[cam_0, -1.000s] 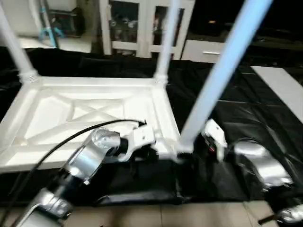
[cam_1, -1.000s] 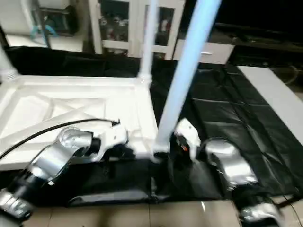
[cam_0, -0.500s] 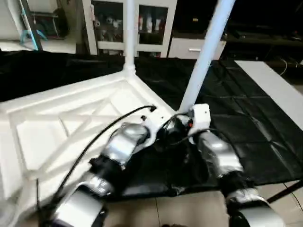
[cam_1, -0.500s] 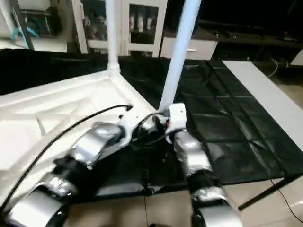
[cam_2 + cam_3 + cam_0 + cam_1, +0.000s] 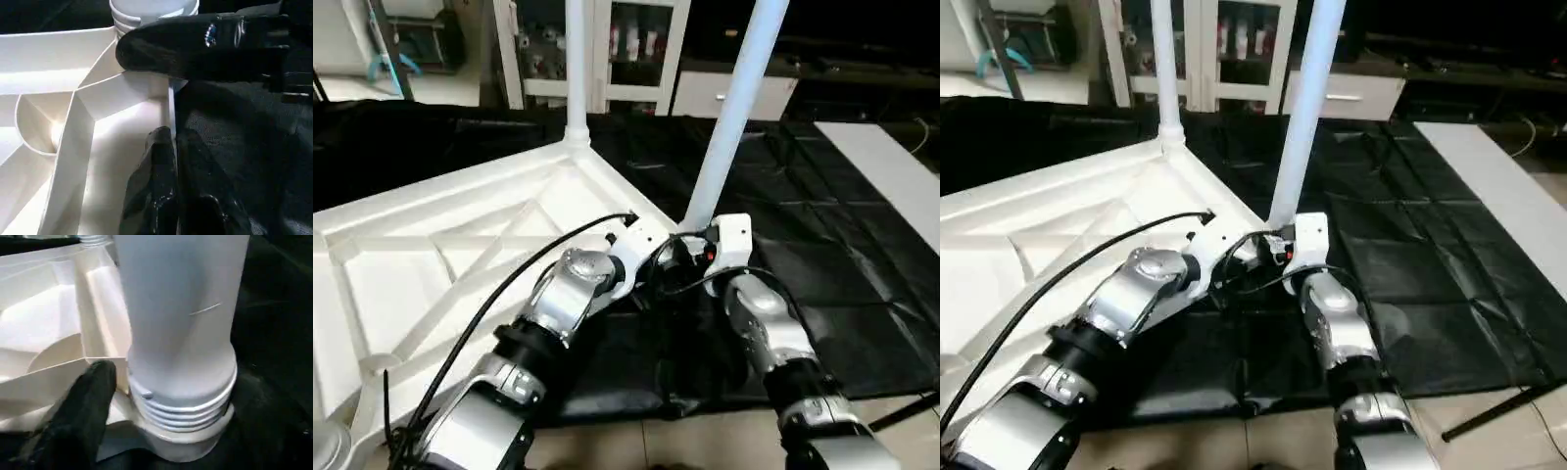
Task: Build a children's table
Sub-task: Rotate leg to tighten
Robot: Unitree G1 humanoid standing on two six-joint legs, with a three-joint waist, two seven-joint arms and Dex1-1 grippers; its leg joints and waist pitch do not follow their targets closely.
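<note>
While the tabletop [image 5: 460, 255] lies upside down on the black sheet [image 5: 822, 245], its ribbed underside is turned upward, and two legs are seen standing upright in corner sockets: the far leg [image 5: 576, 69] and the near leg [image 5: 729, 117]. Both grippers are gathered at the near leg's corner. The left gripper [image 5: 168, 147] is shown with its black fingers nearly shut, the tabletop's thin edge held between them, the tips beside the socket. One black finger [image 5: 78, 421] of the right gripper [image 5: 690, 257] is seen just beside the near leg's threaded base; whether the right fingers grip the leg cannot be told.
</note>
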